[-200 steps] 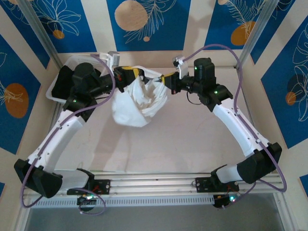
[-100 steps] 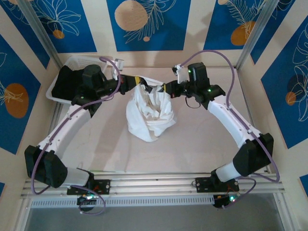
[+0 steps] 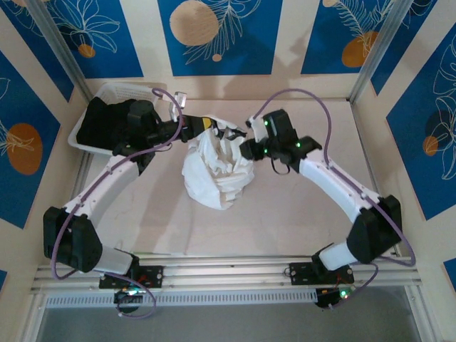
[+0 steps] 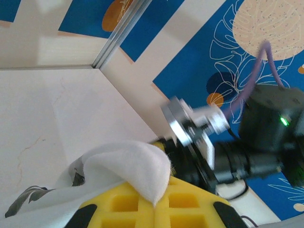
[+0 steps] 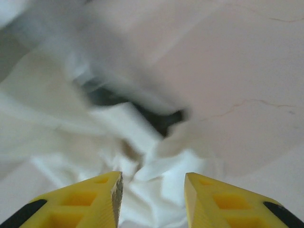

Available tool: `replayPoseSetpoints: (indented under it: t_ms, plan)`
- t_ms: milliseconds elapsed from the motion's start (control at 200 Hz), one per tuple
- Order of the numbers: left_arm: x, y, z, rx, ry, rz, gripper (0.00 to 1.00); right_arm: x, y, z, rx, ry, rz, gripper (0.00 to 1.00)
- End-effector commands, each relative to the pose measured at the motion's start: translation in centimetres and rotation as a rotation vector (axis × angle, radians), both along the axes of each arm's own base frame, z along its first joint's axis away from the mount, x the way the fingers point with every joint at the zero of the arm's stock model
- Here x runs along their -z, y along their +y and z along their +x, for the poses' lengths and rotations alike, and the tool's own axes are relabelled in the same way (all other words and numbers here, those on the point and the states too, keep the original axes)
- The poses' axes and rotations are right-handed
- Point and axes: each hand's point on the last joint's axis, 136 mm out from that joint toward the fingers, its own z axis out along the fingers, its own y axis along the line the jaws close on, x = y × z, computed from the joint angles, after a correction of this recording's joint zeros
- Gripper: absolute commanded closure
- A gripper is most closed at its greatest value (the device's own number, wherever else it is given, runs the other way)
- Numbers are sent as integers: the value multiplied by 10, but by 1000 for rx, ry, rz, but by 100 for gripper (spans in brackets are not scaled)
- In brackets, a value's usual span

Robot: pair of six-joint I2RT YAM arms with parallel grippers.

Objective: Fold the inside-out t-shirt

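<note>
Near and right of the t-shirt (image 3: 216,178) the table (image 3: 299,221) lies bare; to its left the basket (image 3: 117,86) blocks passage; the left arm (image 3: 107,187) and right arm (image 3: 335,189) crowd its far edge

No text, label, brand, number or sign can be read on anything here.

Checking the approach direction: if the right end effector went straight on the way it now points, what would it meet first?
The crumpled plain white cotton t-shirt. The right end effector, jaws open, points straight into its folds. The wrist view is blurred, so how near the cloth lies is unclear.
</note>
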Motion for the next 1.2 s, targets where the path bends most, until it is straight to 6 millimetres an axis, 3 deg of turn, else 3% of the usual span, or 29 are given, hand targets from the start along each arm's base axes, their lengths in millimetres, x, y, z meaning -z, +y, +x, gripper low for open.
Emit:
replayPoseSetpoints:
  t_ms: [0,110,360,400,495,570,755,880,955,1035,1195]
  plan:
    - [-6,0,-4,27,-37,-23,100,-26,27,-24,-152,-153,71,58]
    - [-6,0,-6,33,-44,-24,100,-27,52,-26,-210,-154,159,57]
    - [-8,1,-7,29,-52,-22,100,-23,85,16,-219,-186,169,58]
    - [-8,1,-7,25,-53,-22,100,-22,87,20,-211,-183,161,64]
    - [-4,4,-1,-9,-55,-2,100,-25,82,14,-209,-182,152,91]
    - [6,12,9,-90,-41,44,100,-37,76,-3,-242,-176,184,100]
    - [23,49,45,-360,-16,199,100,-97,79,-55,-420,-84,393,100]
    - [16,77,64,-518,-59,284,100,-153,78,-66,-479,-66,544,100]
    - [14,89,73,-584,-73,324,100,-175,77,-64,-481,-56,623,100]
    - [24,88,77,-576,-64,344,100,-174,77,-50,-456,26,690,100]
    - [71,79,86,-535,31,369,91,-149,78,-25,-398,170,755,100]
